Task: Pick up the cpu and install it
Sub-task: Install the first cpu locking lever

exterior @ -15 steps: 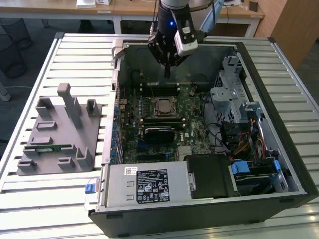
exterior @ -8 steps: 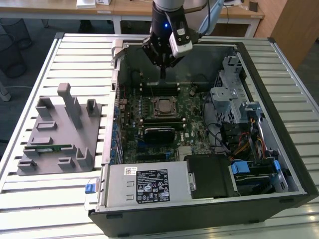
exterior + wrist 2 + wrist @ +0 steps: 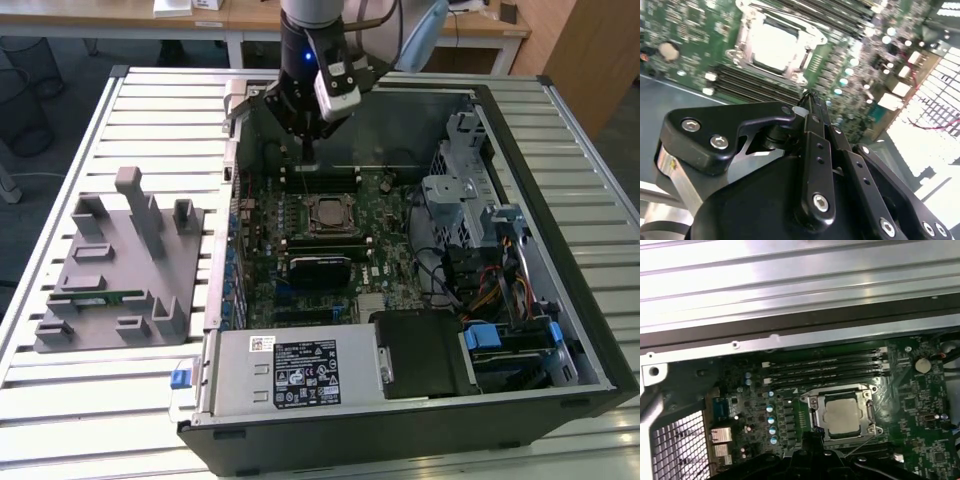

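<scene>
So the gripper (image 3: 308,160) is hanging over the far edge of the open computer case (image 3: 560,330), a bit above the motherboard (image 3: 385,250) and not touching anything. In the second wrist view its black fingers (image 3: 812,125) look pressed together into one thin blade, with nothing pinched between them.

The cpu (image 3: 327,213) is already sitting in its socket (image 3: 309,228), roughly mid-board. In the exterior view it's just a small dull square inside the frame. Both wrist views show it better: a pale silvery lid (image 3: 842,415) lying flat inside the metal socket frame (image 3: 812,405), with long dark memory slots (image 3: 825,365) running beside it on the side toward the case wall. In the second wrist view the same chip (image 3: 775,47) sits just past the fingertips.

The exterior view also gets the rest: a grey fixture (image 3: 120,265) at the exterior view's left of the case with a narrow green memory stick (image 3: 100,296) lying in it, near that side's edge of the slatted metal table (image 3: 150,100). The case's power supply (image 3: 290,370) is at the near edge and drive bays with coloured cables (image 3: 490,280) are along the exterior view's right. Behind the table there's a wooden desk (image 3: 200,15) and dark carpet.
</scene>
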